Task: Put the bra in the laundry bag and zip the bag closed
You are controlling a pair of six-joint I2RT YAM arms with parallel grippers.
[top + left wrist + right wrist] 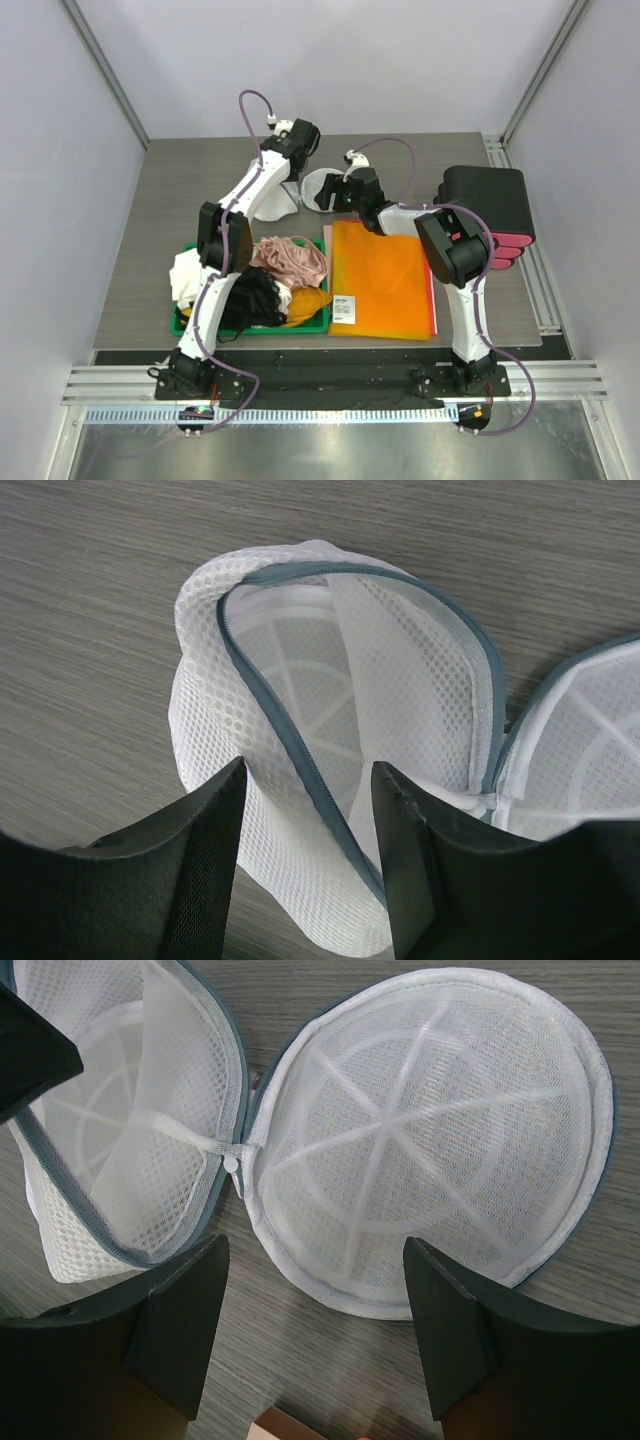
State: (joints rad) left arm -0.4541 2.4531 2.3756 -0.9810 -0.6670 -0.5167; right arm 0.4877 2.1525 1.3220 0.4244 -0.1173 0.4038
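- Opening up the laundry bag (400, 680) looks like the step in hand. It lies unzipped and empty at the far middle of the table (180, 200), flap (430, 1140) spread flat on its right.
- Left gripper (310, 770): jaws apart, straddling the bag's rim, not pinched on it.
- Right gripper (315, 1245): jaws wide apart over the flap's near edge, holding nothing.
- Black bra (255, 295): in the green tray (250, 334), near left, beside a pink garment (295, 258).
- Next, probably: one gripper props the mouth open and the other fetches the bra.

Overhead; wrist close-ups sharing laundry bag (410, 680)
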